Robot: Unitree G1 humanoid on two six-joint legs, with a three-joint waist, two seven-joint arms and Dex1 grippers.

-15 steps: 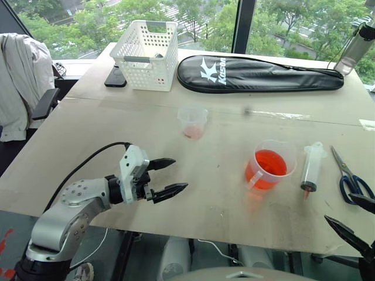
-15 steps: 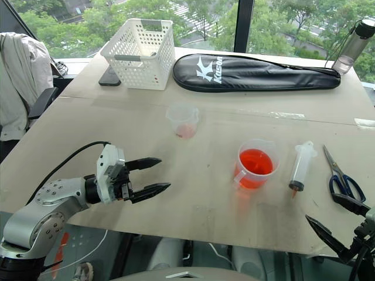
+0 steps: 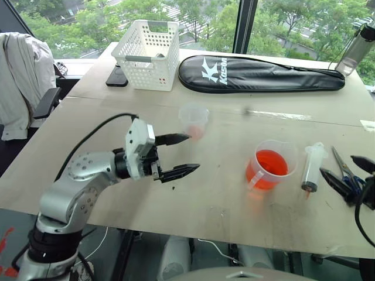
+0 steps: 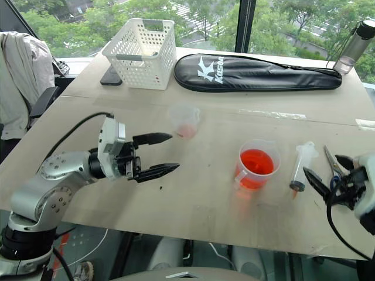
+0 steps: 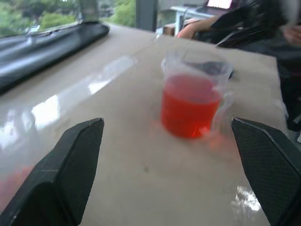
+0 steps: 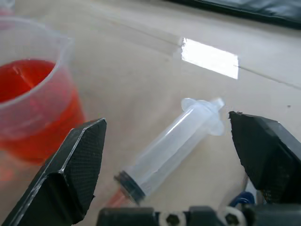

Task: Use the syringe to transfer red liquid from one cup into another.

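The syringe [image 3: 312, 168] lies on the table to the right of the handled cup [image 3: 269, 167], its red-stained tip toward the front edge. That cup holds the red liquid [image 4: 256, 161]. The small handleless cup [image 3: 193, 121] stands farther back at the middle, with a pink tint at its base. My left gripper [image 3: 193, 152] hangs open just in front of the small cup, pointing right toward the handled cup [image 5: 193, 106]. My right gripper [image 3: 338, 165] is open beside the syringe [image 6: 169, 148], on its right, holding nothing.
Blue-handled scissors [image 4: 327, 157] lie right of the syringe, partly under my right gripper. At the back stand a white basket [image 3: 146, 52], a black racket bag [image 3: 258, 73], a phone [image 3: 115, 76] and a bottle [image 3: 357, 47]. A jacket [image 3: 20, 82] hangs at the left.
My left gripper rose and moved forward and right, up to the small cup. My right gripper came up from the front edge to beside the syringe. Both stayed open.
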